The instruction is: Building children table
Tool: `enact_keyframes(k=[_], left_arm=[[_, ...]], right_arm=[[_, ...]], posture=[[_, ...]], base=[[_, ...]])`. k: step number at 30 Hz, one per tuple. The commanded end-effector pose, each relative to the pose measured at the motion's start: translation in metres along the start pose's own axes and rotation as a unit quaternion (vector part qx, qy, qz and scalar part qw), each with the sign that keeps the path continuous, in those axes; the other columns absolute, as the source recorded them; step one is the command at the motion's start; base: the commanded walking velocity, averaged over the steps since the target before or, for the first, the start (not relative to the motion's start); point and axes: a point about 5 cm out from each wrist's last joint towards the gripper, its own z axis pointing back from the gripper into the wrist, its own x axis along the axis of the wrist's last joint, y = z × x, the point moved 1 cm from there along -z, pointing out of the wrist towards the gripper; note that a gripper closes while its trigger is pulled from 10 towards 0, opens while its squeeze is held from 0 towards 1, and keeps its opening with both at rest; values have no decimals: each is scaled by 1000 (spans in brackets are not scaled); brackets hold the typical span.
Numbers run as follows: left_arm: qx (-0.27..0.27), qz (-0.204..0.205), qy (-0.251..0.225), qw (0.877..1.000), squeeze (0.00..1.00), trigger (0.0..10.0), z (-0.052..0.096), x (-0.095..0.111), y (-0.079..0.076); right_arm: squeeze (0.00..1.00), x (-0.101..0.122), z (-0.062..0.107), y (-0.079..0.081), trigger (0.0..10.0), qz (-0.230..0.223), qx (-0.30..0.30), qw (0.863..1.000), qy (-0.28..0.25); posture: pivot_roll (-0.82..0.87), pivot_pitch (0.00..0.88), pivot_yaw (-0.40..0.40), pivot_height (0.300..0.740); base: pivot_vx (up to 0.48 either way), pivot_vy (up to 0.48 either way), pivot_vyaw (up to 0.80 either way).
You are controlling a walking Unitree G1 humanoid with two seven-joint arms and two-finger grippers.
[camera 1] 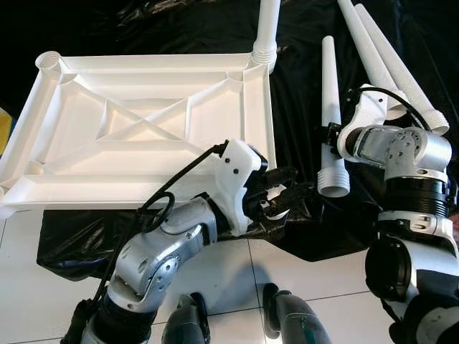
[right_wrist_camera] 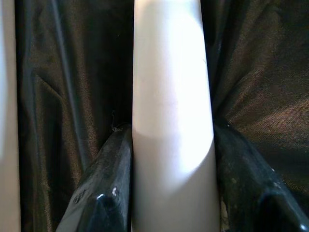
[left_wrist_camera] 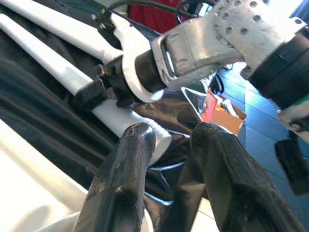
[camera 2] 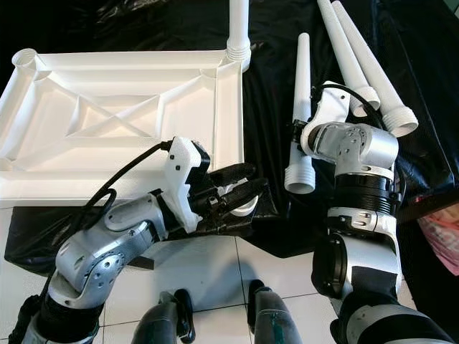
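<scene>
White floor tiles [camera 1: 43,287] run along the near edge of the left eye view, and a black plastic sheet [camera 1: 308,229] is spread over a table. On the sheet lies the upside-down white tabletop [camera 1: 143,129], ribbed underneath, with one leg [camera 1: 267,36] standing upright in its far right corner socket. The left gripper [camera 1: 276,193] reaches to the tabletop's near right corner, fingers a little apart, touching the corner or just beside it; I cannot tell which. To the right, the right gripper [camera 1: 333,140] is clamped across a loose leg [camera 1: 330,107] that lies on the sheet with its threaded end toward the robot. Two more loose legs [camera 1: 387,57] lie side by side further right.

Right eye view: the same layout, with the left gripper's black fingers [camera 2: 240,188] over the corner socket, and the right gripper across the lower part of the loose leg [camera 2: 300,107].

Left wrist view: two black fingers [left_wrist_camera: 125,179] stand slightly apart with nothing between them, a pale edge of the tabletop [left_wrist_camera: 29,183] beside them. Beyond, the right gripper [left_wrist_camera: 104,84] grips the loose leg [left_wrist_camera: 58,72].

Right wrist view: the white leg [right_wrist_camera: 171,111] fills the gap between the two black fingers [right_wrist_camera: 104,188], both pressed against its sides, black sheet [right_wrist_camera: 256,72] behind.
</scene>
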Motion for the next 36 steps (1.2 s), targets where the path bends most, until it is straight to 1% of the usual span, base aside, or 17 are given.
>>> enact_keyframes(k=[1,7,8,9,10,11,13,14,16,20,24,28,31,33,34,35,36], left_arm=[[2,-6,-1,1000,0,10000,-1,-1,1],[7,-11,-8,1000,0,10000,-3,1,4],[9,-13,-9,1000,0,10000,-3,2,6],[9,-13,-9,1000,0,10000,-3,2,6],[10,-16,-10,1000,0,10000,-3,2,7],[10,-16,-10,1000,0,10000,-3,2,7],[12,-18,-11,1000,0,10000,-3,3,9],[12,-18,-11,1000,0,10000,-3,3,9],[11,-19,-12,1000,0,10000,-4,3,10],[11,-21,-13,1000,0,10000,-5,3,10],[11,-22,-14,1000,0,10000,-5,3,10],[24,-31,-13,999,0,10000,-3,2,14],[55,-44,-13,997,0,10000,-1,3,25],[55,-44,-13,997,0,10000,-1,3,25],[76,-44,-16,996,0,10000,2,5,34],[76,-44,-16,996,0,10000,2,5,34],[88,-43,-19,995,0,10000,5,6,41]], right_arm=[[0,-24,-8,-3,10000,-14,-3,999,48],[0,-13,-4,-5,10000,-9,-18,1000,10],[0,-5,0,-5,10000,-5,-21,1000,-22],[0,-5,0,-5,10000,-5,-21,1000,-22],[0,6,5,-4,10000,2,-27,998,-60],[0,6,5,-4,10000,2,-27,998,-60],[0,25,16,0,10000,11,-33,992,-122],[0,25,16,0,10000,11,-33,992,-122],[0,39,25,5,10000,19,-31,986,-163],[0,53,35,8,10000,32,-33,978,-205],[0,56,38,10,10000,31,-32,976,-214],[0,52,41,11,10000,31,-29,967,-251],[0,42,43,13,10000,24,-12,962,-271],[0,42,43,13,10000,24,-12,962,-271],[0,33,43,16,10000,19,7,961,-275],[0,33,43,16,10000,19,7,961,-275],[0,28,44,17,10000,16,19,960,-278]], posture=[[-20,184,5,740],[-21,169,4,740],[-22,158,5,740],[-22,158,5,740],[-21,153,9,740],[-21,153,9,740],[-21,152,13,740],[-21,152,13,740],[-21,150,18,740],[-19,149,25,740],[-18,149,27,740],[-12,146,28,740],[-11,139,24,740],[-11,139,24,740],[-13,130,21,740],[-13,130,21,740],[-14,129,21,740]], base=[[0,0,0],[0,0,0],[0,0,0],[0,0,0],[0,0,0],[0,0,0],[0,0,0],[0,0,0],[0,0,0],[0,0,0],[0,0,0],[0,0,0],[0,0,0],[0,0,0],[0,0,0],[0,0,0],[0,0,0]])
